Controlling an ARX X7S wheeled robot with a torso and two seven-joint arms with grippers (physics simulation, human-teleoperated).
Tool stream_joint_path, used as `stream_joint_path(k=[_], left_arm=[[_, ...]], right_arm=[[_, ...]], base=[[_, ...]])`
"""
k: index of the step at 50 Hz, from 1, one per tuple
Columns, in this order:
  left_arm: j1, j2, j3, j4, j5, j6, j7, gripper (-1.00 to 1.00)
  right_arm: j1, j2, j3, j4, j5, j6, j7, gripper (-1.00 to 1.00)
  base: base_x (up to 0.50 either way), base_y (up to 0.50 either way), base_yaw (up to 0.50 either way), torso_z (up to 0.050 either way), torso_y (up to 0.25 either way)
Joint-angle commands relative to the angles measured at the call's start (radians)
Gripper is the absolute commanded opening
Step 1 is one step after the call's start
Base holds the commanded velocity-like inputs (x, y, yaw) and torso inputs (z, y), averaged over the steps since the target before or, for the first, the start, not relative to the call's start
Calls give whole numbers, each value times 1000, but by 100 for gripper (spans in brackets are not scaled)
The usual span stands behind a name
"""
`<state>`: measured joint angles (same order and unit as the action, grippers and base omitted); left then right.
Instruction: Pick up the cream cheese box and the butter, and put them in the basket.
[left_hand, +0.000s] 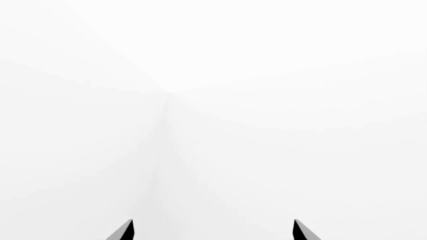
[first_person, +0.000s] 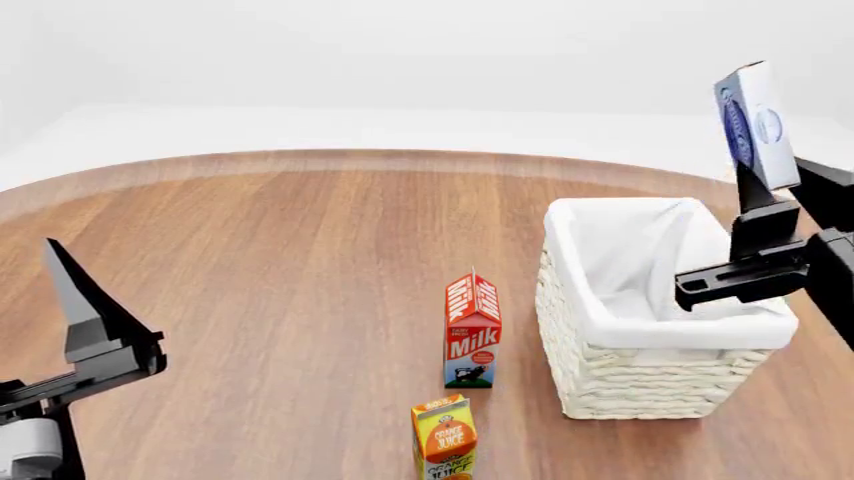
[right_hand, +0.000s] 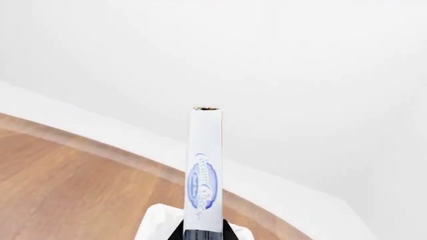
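While the small flat white-and-blue cream cheese box (first_person: 755, 122) is held upright and high by the right hand (first_person: 763, 200), closed on the box's lower end, the white woven rectangular basket with white cloth liner (first_person: 587, 330) sits directly below that hand, slightly toward the robot's left. The left hand (first_person: 83, 300) is parked well apart from everything, raised, fingers spread and nothing held; in the left wrist view only two dark fingertips (left_hand: 123, 231) against blank white are seen.

Risks, judged: the box is gripped only by its bottom edge, so it could pivot or slip if the hand is tilted quickly. If it is released from this height it may bounce off the basket rim or land outside on the round wooden bench (first_person: 294, 270). The near rim is close below the right hand, so a straight descent could clip it and shove the basket.

The butter is not visible in any view; a search will likely be needed.

Readable text: "Cream Cheese" in script on a blue oval on the box's narrow side (right_hand: 203, 170); "Milk" on the red milk carton (first_person: 473, 328); "Orange Juice" on the orange juice carton (first_person: 446, 438), both well left of the right hand.
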<state>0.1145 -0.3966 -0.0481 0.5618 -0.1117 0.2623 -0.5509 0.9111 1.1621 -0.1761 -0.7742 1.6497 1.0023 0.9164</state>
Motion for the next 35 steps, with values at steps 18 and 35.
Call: stream_joint_path(k=[18,35], left_arm=[[-4,16,-12,-20,7,6,26,100],[-9,14,0,-28,7,-1,27,100]], right_arm=[[489,-282,-265,569,-308,194,-320,-100],[630,-386,-470,818,-573,140,-574,-100]], base=[[0,0,0,0,1],[0,0,0,0,1]])
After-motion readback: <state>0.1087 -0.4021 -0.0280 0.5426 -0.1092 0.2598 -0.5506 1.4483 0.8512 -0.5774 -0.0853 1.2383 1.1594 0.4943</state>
